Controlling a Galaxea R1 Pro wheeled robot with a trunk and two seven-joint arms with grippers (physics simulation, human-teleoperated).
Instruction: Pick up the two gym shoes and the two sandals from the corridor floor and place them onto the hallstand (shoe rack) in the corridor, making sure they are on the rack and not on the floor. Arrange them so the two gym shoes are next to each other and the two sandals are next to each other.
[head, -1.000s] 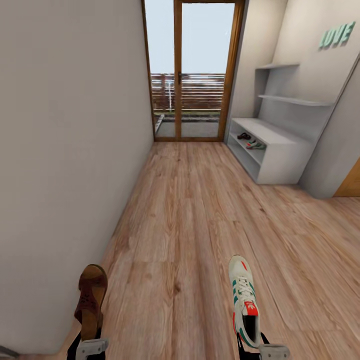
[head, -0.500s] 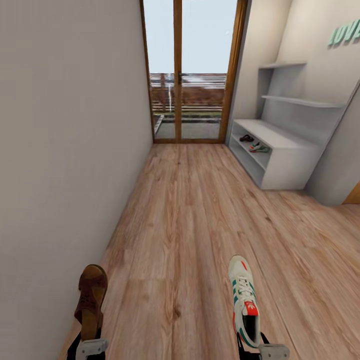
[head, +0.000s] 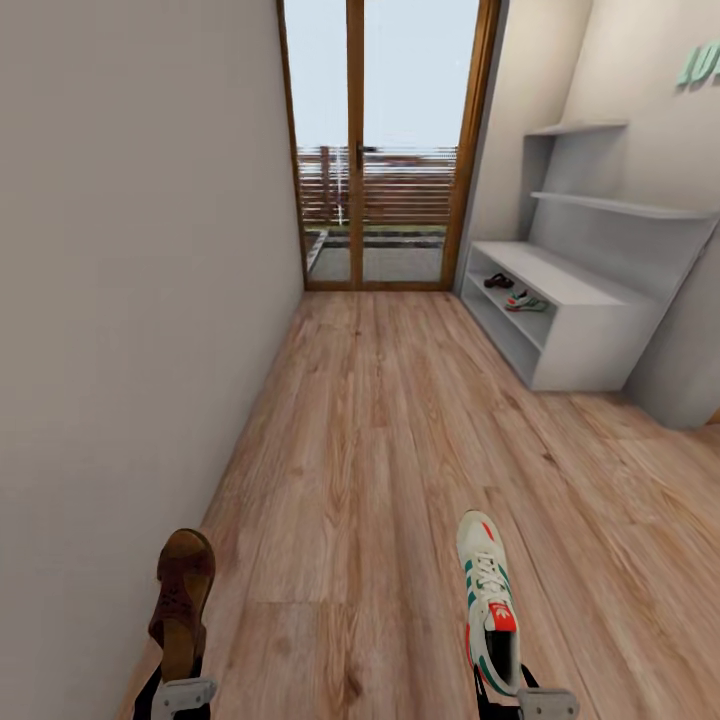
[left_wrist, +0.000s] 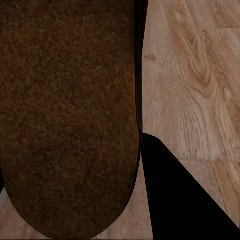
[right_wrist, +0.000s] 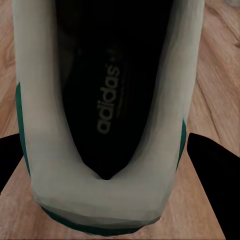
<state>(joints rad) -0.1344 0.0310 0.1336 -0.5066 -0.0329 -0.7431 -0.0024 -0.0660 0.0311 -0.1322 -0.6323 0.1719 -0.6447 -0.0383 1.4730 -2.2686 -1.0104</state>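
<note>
My left gripper (head: 178, 678) is shut on a brown sandal (head: 182, 598), held off the corridor floor (head: 380, 450) with its toe pointing ahead. The sandal's dark sole (left_wrist: 70, 115) looms close in the left wrist view. My right gripper (head: 508, 690) is shut on a white gym shoe (head: 488, 598) with green stripes and a red tongue patch. In the right wrist view its heel opening (right_wrist: 107, 100) sits between the dark fingers (right_wrist: 212, 170). Ahead on the right stands the pale hallstand (head: 590, 340). On its upper open shelf lie the other sandal (head: 498, 281) and the other gym shoe (head: 526, 301).
A plain wall (head: 130, 300) runs close along the left. A wood-framed glass door (head: 380, 150) closes the corridor's far end. Open plank flooring stretches between me and the hallstand. Green letters (head: 700, 62) hang on the right wall.
The whole view has shifted: the camera has advanced down the corridor, so the hallstand and door look nearer. Both held shoes keep their places relative to the grippers.
</note>
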